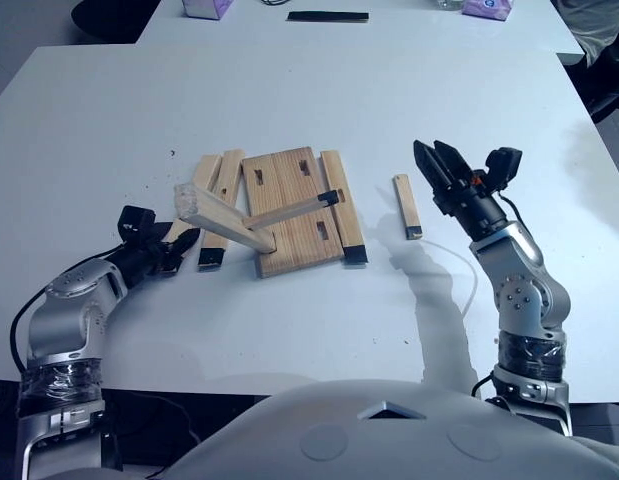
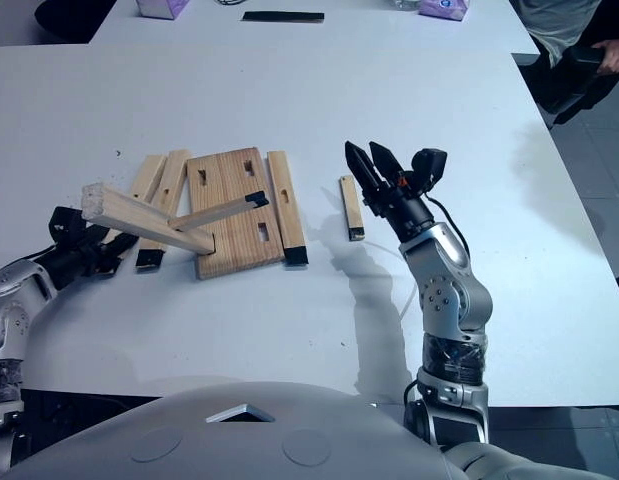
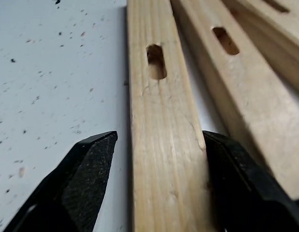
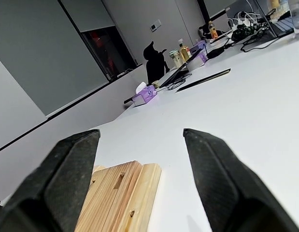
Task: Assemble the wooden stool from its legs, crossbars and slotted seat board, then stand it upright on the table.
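Note:
The slotted seat board (image 1: 294, 215) lies flat in the middle of the white table (image 1: 109, 110). A thick leg (image 1: 221, 213) leans tilted over the board's left edge, and a thin crossbar (image 1: 289, 208) runs from it across the board. Two more legs (image 1: 227, 190) lie left of the board and one black-tipped leg (image 1: 346, 205) lies along its right edge. A short crossbar (image 1: 407, 205) lies apart on the right. My left gripper (image 1: 184, 243) is low at the near end of the leftmost leg (image 3: 161, 145), open, with a finger on each side. My right gripper (image 1: 437, 160) hangs open and empty above the table, right of the short crossbar.
Two purple tissue boxes (image 1: 207, 8) (image 1: 487, 8) and a flat black strip (image 1: 327, 16) sit along the far edge. The thin shadow of a cable (image 1: 469, 270) runs over the table beside my right arm. Bare table spreads left, right and near of the parts.

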Available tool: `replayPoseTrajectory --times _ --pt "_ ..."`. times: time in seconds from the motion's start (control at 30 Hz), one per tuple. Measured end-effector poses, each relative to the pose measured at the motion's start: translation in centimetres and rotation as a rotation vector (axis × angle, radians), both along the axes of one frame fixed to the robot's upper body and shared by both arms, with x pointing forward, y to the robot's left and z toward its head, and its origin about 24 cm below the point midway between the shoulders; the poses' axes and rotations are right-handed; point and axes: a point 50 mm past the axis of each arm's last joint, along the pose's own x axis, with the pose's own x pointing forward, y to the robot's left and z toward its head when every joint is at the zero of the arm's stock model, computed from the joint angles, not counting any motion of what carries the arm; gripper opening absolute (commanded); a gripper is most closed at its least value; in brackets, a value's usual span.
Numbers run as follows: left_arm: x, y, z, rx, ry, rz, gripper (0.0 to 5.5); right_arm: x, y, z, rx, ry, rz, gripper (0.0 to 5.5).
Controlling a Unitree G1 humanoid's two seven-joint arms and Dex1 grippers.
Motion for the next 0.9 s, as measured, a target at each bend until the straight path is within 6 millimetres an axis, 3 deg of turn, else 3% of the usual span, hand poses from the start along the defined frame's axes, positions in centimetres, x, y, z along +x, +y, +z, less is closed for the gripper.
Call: replayPoseTrajectory --times 0.07,0.3,0.43,0.57,0.67,0.73,0.77,0.83,0.9 --pt "-0.1 0.3 0.3 0.023 0.038 -0.012 3.16 -0.3 0.0 -0.1 0.013 0.0 -0.027 3.18" --pt "-0.1 0.6 1.0 0.111 0.133 -0.085 2.17 -0.9 0.7 -0.6 0.035 0.008 -0.055 3.18" --pt "-0.1 1.3 1.3 0.161 0.153 -0.107 2.07 -0.7 0.5 -0.4 0.035 0.005 -0.075 3.18" --pt "1.8 1.6 1.7 0.081 0.092 -0.012 2.06 0.8 -0.4 1.1 -0.054 -0.014 -0.149 3.18" --pt "5.4 0.4 5.4 -0.061 -0.128 0.039 2.06 3.0 -0.5 3.6 -0.147 -0.06 -0.169 3.18" --pt "7.4 -0.2 8.8 -0.156 -0.297 0.063 2.06 4.2 -0.9 4.9 -0.238 -0.098 -0.18 3.18" --pt "8.5 -0.8 11.6 -0.242 -0.427 0.072 2.06 5.2 -1.2 6.1 -0.315 -0.135 -0.192 3.18" --pt "9.4 -2.0 16.4 -0.41 -0.645 0.041 2.06 7.1 -1.3 8.1 -0.449 -0.222 -0.197 3.18" --pt "9.2 -3.7 19.9 -0.532 -0.785 -0.064 2.06 8.7 -0.9 10.1 -0.511 -0.303 -0.184 3.18"
